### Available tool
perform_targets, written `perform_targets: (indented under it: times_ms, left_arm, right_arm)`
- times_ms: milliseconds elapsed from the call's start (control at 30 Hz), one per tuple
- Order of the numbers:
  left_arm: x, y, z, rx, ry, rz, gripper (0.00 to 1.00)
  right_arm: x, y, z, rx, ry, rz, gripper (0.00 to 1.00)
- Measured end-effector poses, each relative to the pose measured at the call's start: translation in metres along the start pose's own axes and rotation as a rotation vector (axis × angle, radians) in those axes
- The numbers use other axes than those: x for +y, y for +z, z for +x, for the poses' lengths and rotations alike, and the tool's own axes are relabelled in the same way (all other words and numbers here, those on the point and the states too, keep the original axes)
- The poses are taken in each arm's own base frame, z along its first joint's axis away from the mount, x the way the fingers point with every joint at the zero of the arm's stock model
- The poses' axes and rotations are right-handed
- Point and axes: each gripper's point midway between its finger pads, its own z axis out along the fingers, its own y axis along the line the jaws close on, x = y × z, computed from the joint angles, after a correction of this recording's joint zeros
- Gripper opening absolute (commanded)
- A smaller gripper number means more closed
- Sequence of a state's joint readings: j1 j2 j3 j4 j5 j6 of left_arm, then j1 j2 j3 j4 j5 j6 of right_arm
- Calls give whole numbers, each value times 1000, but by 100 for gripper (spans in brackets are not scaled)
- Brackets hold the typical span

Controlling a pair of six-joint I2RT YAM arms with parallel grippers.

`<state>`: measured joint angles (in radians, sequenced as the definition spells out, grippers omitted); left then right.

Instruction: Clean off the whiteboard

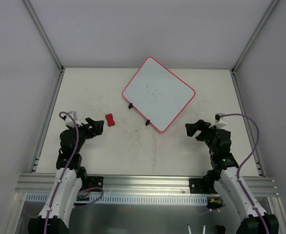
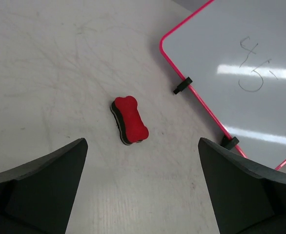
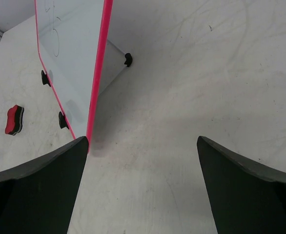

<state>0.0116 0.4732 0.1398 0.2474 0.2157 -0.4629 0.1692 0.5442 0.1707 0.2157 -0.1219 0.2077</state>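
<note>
Large flat white whiteboard with red-pink rim [image 1: 168, 103], turned diagonally by the middle of the pale tabletop's [image 1: 133, 151] far edge, grey scribble [image 1: 152, 92] on it, small red bow-shaped eraser block [image 1: 110, 119] leftward, left gripper [image 1: 95, 126] beside it, right gripper [image 1: 194, 129] towards the right edge, both jaws wide, empty.

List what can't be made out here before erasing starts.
- Writing on the whiteboard: right wrist view, too steeply slanted to read for sure.
- Most of the whiteboard: right wrist view, cut off by the top edge, seen at a steep angle.
- Eraser underside: left wrist view, hidden against the table.
</note>
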Motion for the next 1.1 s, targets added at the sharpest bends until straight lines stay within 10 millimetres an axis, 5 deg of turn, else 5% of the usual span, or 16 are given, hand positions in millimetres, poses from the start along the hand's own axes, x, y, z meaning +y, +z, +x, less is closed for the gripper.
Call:
perform_targets:
  times_ms: [233,533,933,1100]
  left_arm:
    - [7,-6,-17,-123,-99,-57,99]
    - [16,-1,-4,-42,-133,-114,99]
    - [23,14,-6,80,-209,-233,99]
    - [25,21,-11,109,-213,-268,99]
  right_arm:
    - [16,1,-4,-6,-2,-83,99]
    - [28,16,14,92,58,-159,99]
    - [62,53,3,114,166,-339,99]
    - [69,71,-1,113,206,-390,91]
